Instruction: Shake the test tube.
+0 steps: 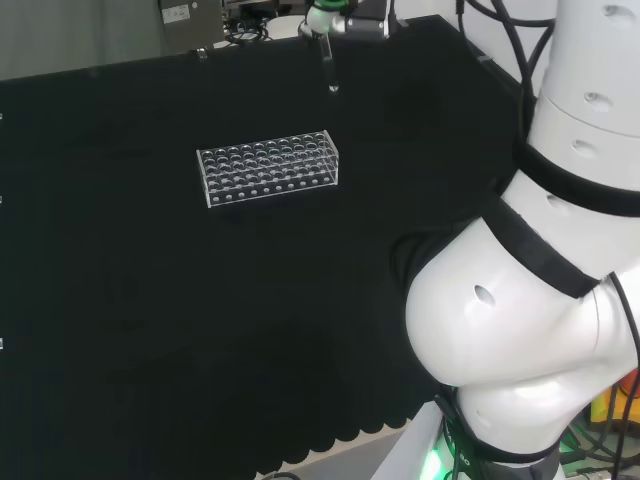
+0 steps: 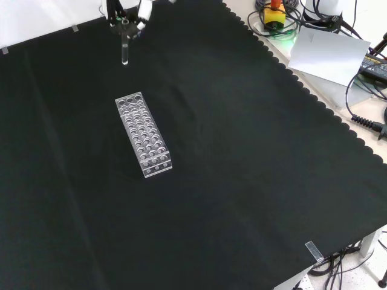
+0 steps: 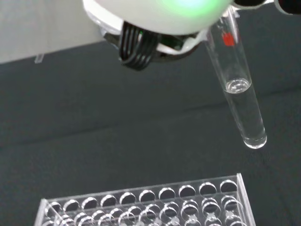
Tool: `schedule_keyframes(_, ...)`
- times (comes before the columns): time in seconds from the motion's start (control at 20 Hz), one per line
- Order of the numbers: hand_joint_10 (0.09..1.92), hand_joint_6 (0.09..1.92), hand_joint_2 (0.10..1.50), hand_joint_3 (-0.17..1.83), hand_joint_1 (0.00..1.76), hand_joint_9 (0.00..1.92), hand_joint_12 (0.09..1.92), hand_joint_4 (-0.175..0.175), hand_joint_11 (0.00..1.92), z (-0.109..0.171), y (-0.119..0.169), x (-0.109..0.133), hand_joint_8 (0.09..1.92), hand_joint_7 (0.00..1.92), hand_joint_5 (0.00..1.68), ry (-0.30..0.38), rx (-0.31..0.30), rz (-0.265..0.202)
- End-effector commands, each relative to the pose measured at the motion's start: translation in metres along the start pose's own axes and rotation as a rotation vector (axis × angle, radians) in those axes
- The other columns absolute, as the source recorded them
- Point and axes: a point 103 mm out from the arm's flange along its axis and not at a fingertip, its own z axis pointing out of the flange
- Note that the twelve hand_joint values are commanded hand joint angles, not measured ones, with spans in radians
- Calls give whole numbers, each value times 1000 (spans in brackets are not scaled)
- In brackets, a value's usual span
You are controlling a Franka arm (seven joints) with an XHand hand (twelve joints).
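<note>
**Test tube held aloft beyond the rack**

In the head view, the clear plastic rack [image 1: 268,167] is seen left of centre on the black cloth [image 1: 150,300], its rows of round holes facing up. To its right and farther back, the test tube [image 1: 328,68] is held clear of the cloth, hanging roughly upright with its rounded end down. Its upper end is gripped by the hand [image 1: 335,20] at the far edge of the bench; the tube appears to be pinched between the fingertips, though the fingers are small and partly cut off here, so how they are set cannot be told exactly. The arm's large white links [image 1: 540,300] are seen at the right.

In the front view, the hand [image 2: 128,15] is seen at the top left with the tube [image 2: 124,49] hanging below it, well apart from the rack [image 2: 144,134], which lies lengthwise below and slightly to the right.

In the wrist view, the tube [image 3: 237,94] is seen tilted, with a small amount of clear liquid in its lower part, above the rack [image 3: 150,205].
</note>
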Motion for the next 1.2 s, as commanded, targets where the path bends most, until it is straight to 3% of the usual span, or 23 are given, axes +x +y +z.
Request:
schedule_keyframes(0.05, 253, 435, 637, 630, 1228, 1762, 946, -175, 1244, -30, -24, 0, 443, 1828, 1389, 73, -30, 10)
schedule_keyframes(0.35, 253, 436, 635, 633, 1229, 1764, 946, -175, 1243, -35, -43, 21, 450, 1826, 1389, 105, -30, -22)
schedule_keyframes(0.9, 252, 438, 633, 638, 1229, 1765, 945, -175, 1241, -24, -69, 107, 461, 1825, 1389, 177, 4, -150)
schedule_keyframes(1.05, 252, 439, 632, 638, 1229, 1765, 945, -175, 1240, -22, -72, 115, 464, 1824, 1389, 176, 10, -164)
schedule_keyframes(1.2, 252, 439, 632, 639, 1229, 1765, 945, -175, 1240, -21, -70, 105, 466, 1823, 1389, 171, 8, -141)
